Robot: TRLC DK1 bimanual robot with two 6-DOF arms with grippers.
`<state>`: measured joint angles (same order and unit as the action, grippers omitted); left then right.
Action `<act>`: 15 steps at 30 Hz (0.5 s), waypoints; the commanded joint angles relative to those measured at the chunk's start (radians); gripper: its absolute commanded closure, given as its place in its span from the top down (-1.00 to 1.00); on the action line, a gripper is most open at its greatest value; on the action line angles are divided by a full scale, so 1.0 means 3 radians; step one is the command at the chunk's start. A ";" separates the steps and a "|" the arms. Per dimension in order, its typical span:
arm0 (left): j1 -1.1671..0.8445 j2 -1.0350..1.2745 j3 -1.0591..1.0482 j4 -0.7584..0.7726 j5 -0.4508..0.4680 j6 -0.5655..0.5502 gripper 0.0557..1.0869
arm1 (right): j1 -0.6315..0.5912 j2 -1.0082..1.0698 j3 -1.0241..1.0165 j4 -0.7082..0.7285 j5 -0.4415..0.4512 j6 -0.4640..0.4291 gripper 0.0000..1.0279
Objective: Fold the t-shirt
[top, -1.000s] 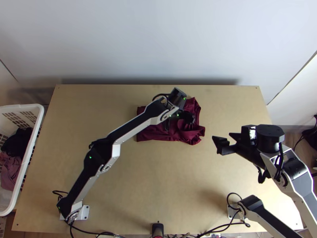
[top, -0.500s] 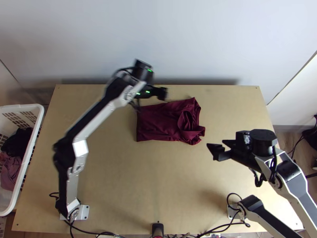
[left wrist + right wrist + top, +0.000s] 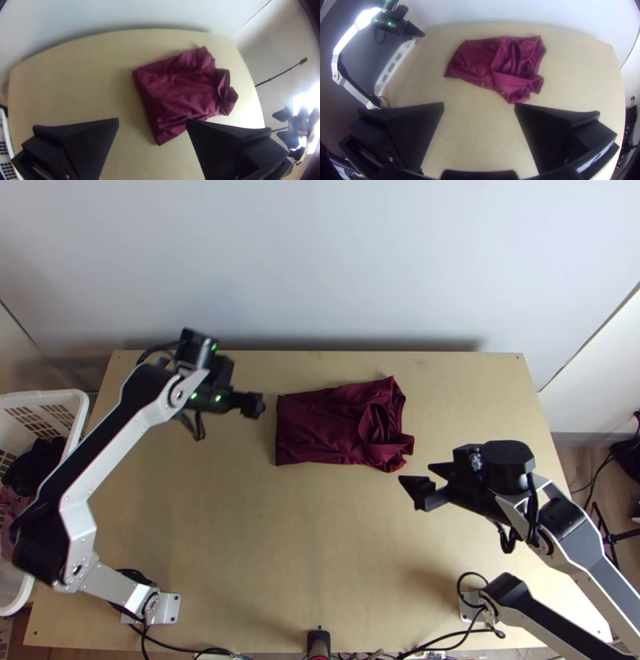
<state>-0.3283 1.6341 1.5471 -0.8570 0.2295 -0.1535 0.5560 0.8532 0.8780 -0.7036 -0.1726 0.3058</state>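
Maroon t-shirt on table, white basket beside, cables nearby

Wrinkled, soft-sheened maroon cloth; smooth, matt light wood table.

Top view: moderate, diffuse light; pale wall, darker band along its foot; soft shadow on the table near the right arm's base; slight blur on the left gripper. Left wrist view: strong light from one side, a window-like patch blown to white; pale sheen on the nearby table edge. Right wrist view: white glare on a link of the left arm, dark area behind. Both wrist views: table edges bowed, corners dark, soft focus.
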 commanded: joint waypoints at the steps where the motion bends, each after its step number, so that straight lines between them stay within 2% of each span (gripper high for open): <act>1: 0.0343 -0.0262 -0.0903 0.0244 0.0508 -0.0260 0.90 | 0.0131 0.0127 0.0101 -0.0058 0.0003 -0.0048 0.91; 6: 0.0302 -0.0185 -0.1209 0.0796 0.0805 -0.0746 0.90 | 0.0141 0.0260 0.0233 -0.0109 0.0013 -0.0073 0.91; 15: -0.0005 0.0413 -0.1051 0.1461 0.0774 -0.1078 0.90 | 0.0100 0.0296 0.0325 -0.0252 0.0038 -0.0068 0.91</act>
<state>-0.2871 1.6527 1.2232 -0.5404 0.4488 -0.4095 0.5938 0.9298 0.9539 -0.7509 -0.1684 0.2871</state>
